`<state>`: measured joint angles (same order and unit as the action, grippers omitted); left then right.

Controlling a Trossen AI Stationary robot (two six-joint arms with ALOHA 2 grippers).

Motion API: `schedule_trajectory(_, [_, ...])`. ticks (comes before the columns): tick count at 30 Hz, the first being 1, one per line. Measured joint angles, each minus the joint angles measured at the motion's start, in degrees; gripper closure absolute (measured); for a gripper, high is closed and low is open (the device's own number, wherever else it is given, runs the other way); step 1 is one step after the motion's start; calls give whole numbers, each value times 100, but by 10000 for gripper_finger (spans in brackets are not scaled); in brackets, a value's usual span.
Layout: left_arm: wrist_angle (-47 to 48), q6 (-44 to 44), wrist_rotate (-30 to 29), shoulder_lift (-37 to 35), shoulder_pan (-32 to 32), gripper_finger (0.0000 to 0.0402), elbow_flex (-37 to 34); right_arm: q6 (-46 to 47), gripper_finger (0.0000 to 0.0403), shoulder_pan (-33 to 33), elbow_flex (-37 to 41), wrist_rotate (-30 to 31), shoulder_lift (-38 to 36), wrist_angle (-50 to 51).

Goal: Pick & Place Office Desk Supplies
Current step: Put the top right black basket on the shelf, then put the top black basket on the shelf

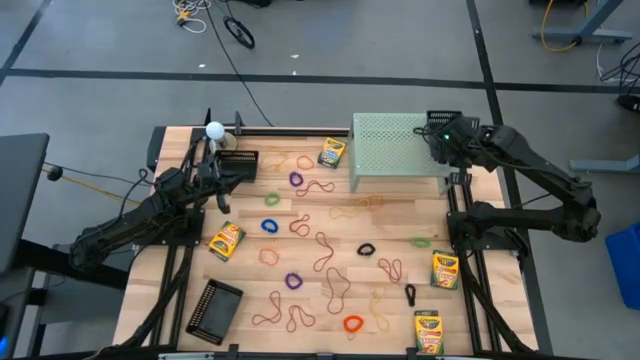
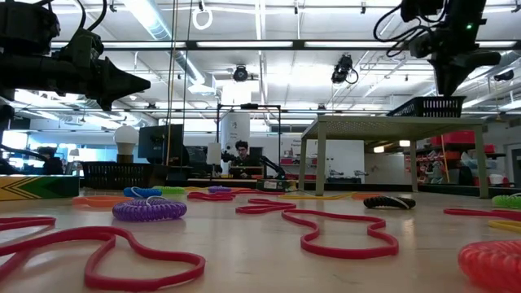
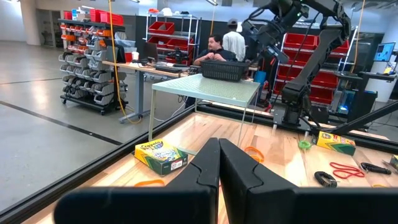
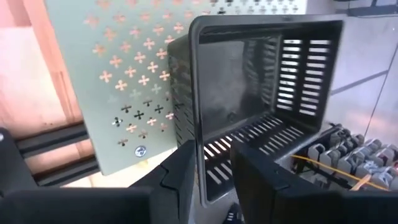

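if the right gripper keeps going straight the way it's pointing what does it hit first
Most likely the black basket on the green stand. The right gripper hangs just above it, fingers slightly apart astride its near rim, pointing down into it.

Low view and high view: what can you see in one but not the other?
Only the low view shows the room behind the table, with a seated person and ceiling lights. Only the high view shows the whole tabletop: four crayon boxes, one being, and a black basket lying near the front edge. Both show the pale green stand with another black basket on top under the right gripper, the white ball, the left gripper, and a purple ring.
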<state>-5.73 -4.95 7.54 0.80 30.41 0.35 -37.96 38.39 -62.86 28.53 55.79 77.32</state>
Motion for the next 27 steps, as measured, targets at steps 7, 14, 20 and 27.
schedule_trajectory(7, [-1,1,1,0,0,394,0,412,291,-102,-341,-57,0,235])
schedule_trajectory(14, [1,1,1,0,-1,394,1,1844,313,-655,-633,-805,-75,508])
schedule_trajectory(20, [1,2,1,0,0,394,-1,2723,393,-1684,-84,-1099,-488,-809])
schedule_trajectory(27, [1,2,-1,0,-2,394,1,3867,394,-3121,760,-1099,-763,-2784])
